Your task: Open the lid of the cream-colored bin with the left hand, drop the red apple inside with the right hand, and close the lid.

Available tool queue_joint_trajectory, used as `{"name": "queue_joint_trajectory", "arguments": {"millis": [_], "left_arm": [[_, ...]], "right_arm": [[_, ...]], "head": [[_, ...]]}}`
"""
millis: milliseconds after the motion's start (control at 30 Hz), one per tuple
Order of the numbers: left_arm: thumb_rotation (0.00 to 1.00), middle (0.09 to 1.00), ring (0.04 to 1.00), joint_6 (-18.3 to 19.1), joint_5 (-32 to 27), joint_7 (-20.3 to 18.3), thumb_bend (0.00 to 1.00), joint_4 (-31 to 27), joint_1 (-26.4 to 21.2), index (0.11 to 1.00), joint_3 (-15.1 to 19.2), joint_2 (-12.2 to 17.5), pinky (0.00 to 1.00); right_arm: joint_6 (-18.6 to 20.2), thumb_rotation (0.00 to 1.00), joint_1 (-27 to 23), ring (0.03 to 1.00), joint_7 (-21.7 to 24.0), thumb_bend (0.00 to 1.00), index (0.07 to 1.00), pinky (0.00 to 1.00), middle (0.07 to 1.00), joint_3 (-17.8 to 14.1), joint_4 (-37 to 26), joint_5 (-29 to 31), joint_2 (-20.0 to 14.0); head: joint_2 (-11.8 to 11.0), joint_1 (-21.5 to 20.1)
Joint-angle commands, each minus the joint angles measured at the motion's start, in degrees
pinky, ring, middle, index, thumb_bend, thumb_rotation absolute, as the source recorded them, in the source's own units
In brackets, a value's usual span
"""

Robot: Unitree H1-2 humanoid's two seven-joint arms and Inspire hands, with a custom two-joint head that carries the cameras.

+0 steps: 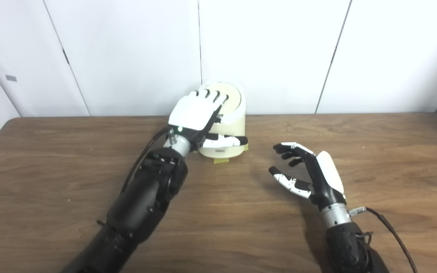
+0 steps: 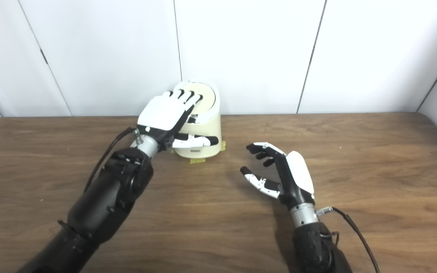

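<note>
Nearest you, your right hand (image 1: 309,172) hovers empty, fingers spread, over the wooden table (image 1: 51,182), right of the cream-colored bin (image 1: 230,129) and well apart from it; no apple shows in either view. Your left hand (image 1: 197,113) lies flat on the bin's round lid (image 1: 230,98), fingers extended, thumb across the front, grasping nothing. The bin looks like light, rigid, smooth plastic, so press at the lid's edge gently; white wall panels (image 1: 279,49) stand close behind.
</note>
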Motion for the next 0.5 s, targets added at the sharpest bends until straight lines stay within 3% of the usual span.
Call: {"name": "queue_joint_trajectory", "arguments": {"millis": [0,133,267,333,367,433,467], "left_arm": [[1.00,1.000,1.000,1.4,-0.8,1.9,0.66,-2.2,-4.0,1.000,2.8,0.4,1.00],[1.00,1.000,1.000,0.5,-5.1,6.2,0.63,-4.2,-4.6,1.000,7.7,-0.8,1.00],[1.00,0.971,0.997,-3.9,-12.7,13.9,0.58,-6.0,-4.0,0.965,13.5,-1.8,0.98],[1.00,0.940,0.954,-6.8,-17.0,16.4,0.54,-7.3,-2.8,0.934,15.7,-1.8,0.91],[0.95,0.902,0.901,-9.2,-20.9,17.9,0.44,-8.2,-1.5,0.895,17.4,-2.1,0.82],[0.77,0.855,0.840,-14.3,-29.0,19.9,0.34,-9.3,1.3,0.838,20.5,-2.8,0.74],[0.74,0.820,0.798,-16.4,-32.4,20.2,0.28,-9.6,2.9,0.813,21.5,-2.9,0.69]], "right_arm": [[-1.4,0.37,-1.7,0.658,-1.1,0.23,0.683,0.55,0.687,-0.3,-0.5,0.3,0.3],[-0.5,0.41,-1.7,0.662,-0.9,0.23,0.682,0.55,0.691,-0.4,-0.7,0.3,0.6],[-0.5,0.40,-1.8,0.667,-0.9,0.23,0.686,0.56,0.695,-0.3,-0.2,-0.1,0.5],[-1.1,0.36,-2.0,0.663,-1.2,0.23,0.684,0.56,0.691,-0.3,0.2,-0.1,0.4],[-1.0,0.35,-2.0,0.658,-1.2,0.23,0.682,0.55,0.689,-0.3,0.2,0.0,0.4],[-1.0,0.37,-2.1,0.656,-1.3,0.23,0.682,0.55,0.687,-0.3,0.3,-0.2,0.4],[-1.3,0.38,-2.2,0.653,-1.3,0.22,0.682,0.54,0.684,-0.3,0.6,-0.2,0.3]], "head": [[0.1,-0.2],[0.2,-0.2],[0.1,-0.3],[0.1,-0.4],[0.1,-0.4],[0.0,-0.5],[-0.2,-0.5]]}}
